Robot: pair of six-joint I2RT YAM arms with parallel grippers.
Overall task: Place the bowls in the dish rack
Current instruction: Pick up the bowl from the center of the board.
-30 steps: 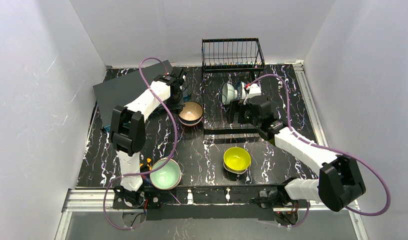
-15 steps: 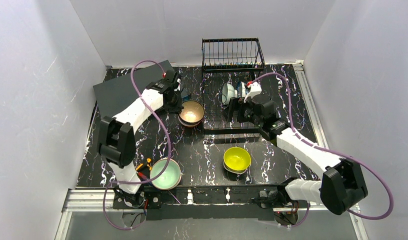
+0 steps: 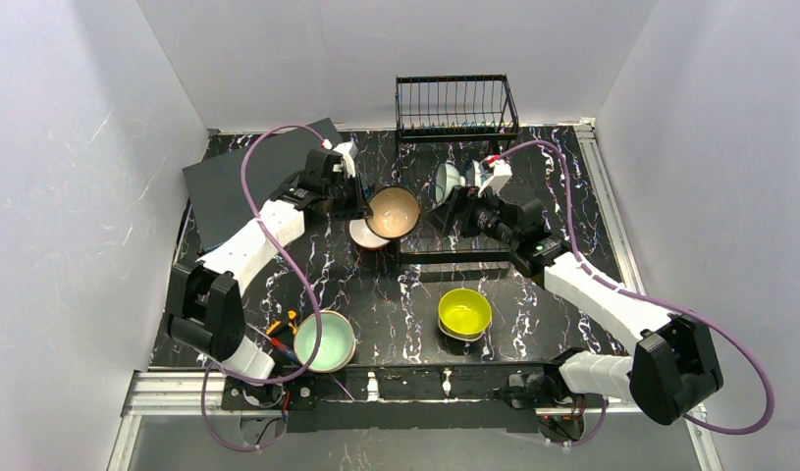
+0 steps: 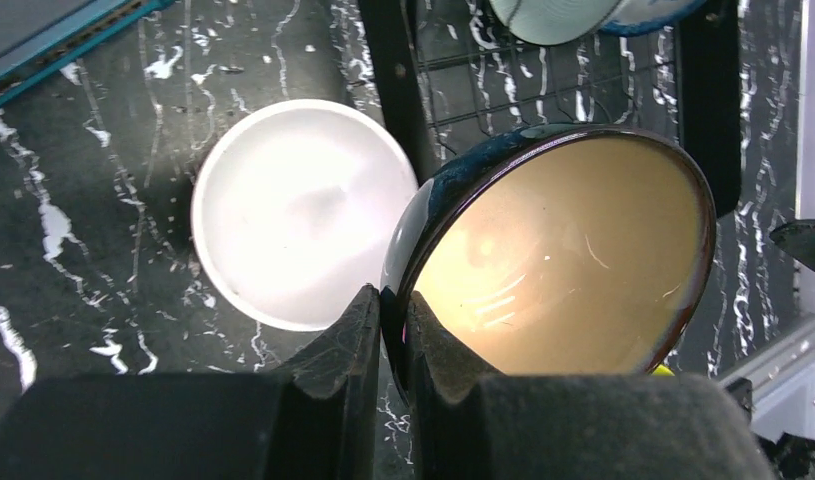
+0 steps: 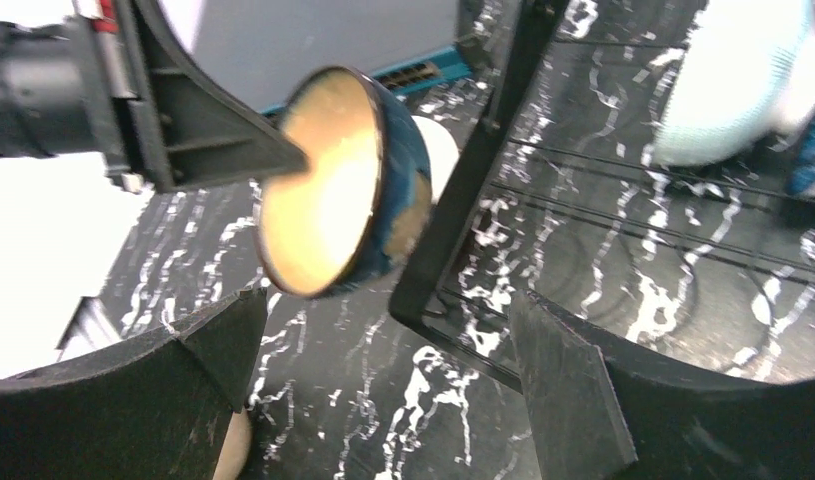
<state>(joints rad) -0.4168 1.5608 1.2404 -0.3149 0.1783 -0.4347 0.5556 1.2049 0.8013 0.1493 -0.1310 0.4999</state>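
Dark blue bowl [image 4: 558,270] (beige inside), white bowl [image 4: 293,205], yellow bowl [image 3: 464,312], mint-green bowl [image 3: 325,340]

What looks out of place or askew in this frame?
The dark grey flat box lies skewed on the table, one corner apparently past its left edge. The dark blue bowl tilts only because the left hand grips its rim.

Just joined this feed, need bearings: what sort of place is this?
Probably a lab test booth, not a kitchen: plain white walls box in a black marbled table, with an aluminium rail along its near edge.
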